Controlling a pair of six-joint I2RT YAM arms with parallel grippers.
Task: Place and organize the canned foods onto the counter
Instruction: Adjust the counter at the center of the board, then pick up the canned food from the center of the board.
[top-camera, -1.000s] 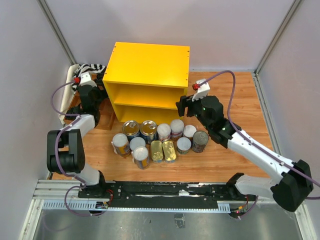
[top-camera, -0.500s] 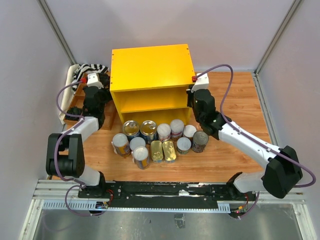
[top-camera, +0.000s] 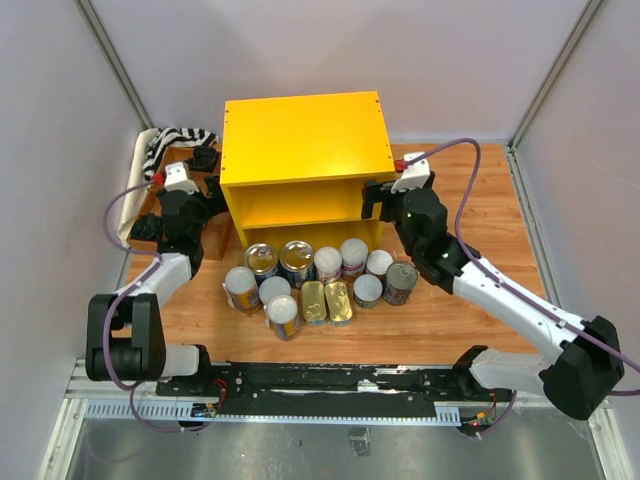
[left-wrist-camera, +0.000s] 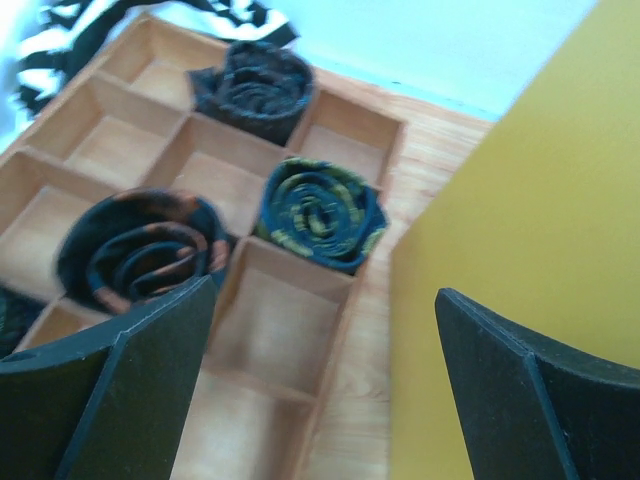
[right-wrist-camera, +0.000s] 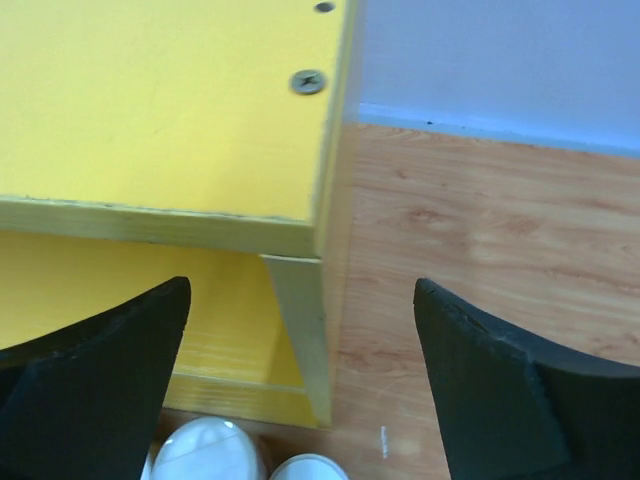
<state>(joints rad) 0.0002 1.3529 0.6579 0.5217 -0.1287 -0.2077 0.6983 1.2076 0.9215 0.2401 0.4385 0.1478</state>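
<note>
The right gripper is spread wide and holds nothing, its fingers straddling the near right corner of the yellow counter, where the top edge meets the upright post. The left gripper is equally released and empty, poised just beside the counter's left wall, over the brown divided tray, whose compartments hold several rolled cloths. The canned foods stand clustered on the wooden table just near of the counter's open shelves, with two flat gold-topped tins side by side at the near edge of the cluster.
</note>
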